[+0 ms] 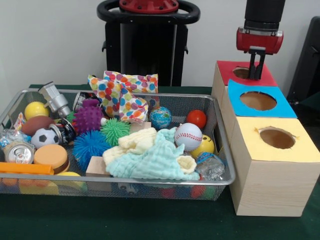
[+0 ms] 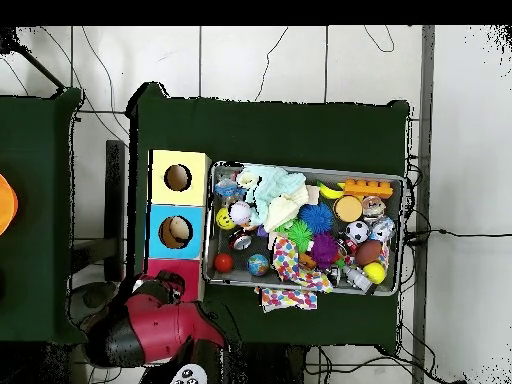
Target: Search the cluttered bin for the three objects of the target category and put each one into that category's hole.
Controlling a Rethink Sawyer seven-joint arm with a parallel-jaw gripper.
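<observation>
A baseball [image 1: 188,136] rests against a pale green muslin cloth [image 1: 150,159]. A red ball [image 1: 196,118] and a globe ball [image 1: 160,117] lie behind. Spiky purple [image 1: 88,117], green [image 1: 114,131] and blue [image 1: 90,145] balls cluster beside a soccer ball [image 1: 45,137]. A polka-dot bag [image 1: 122,92] leans at the rear.

One bin [image 1: 222,150] on one table [image 1: 150,220]. Beside the bin, three boxes, each with one hole: red [image 1: 241,73], blue [image 1: 258,100], yellow [image 1: 277,138]. In the bin: three spiky balls, purple [image 1: 88,117], green [image 1: 115,131] and blue [image 1: 89,145]; one baseball [image 1: 188,136]; one soccer ball [image 1: 44,137]; one globe ball [image 1: 160,118]; one red ball [image 1: 196,118]; two cloths [image 1: 150,155].
</observation>
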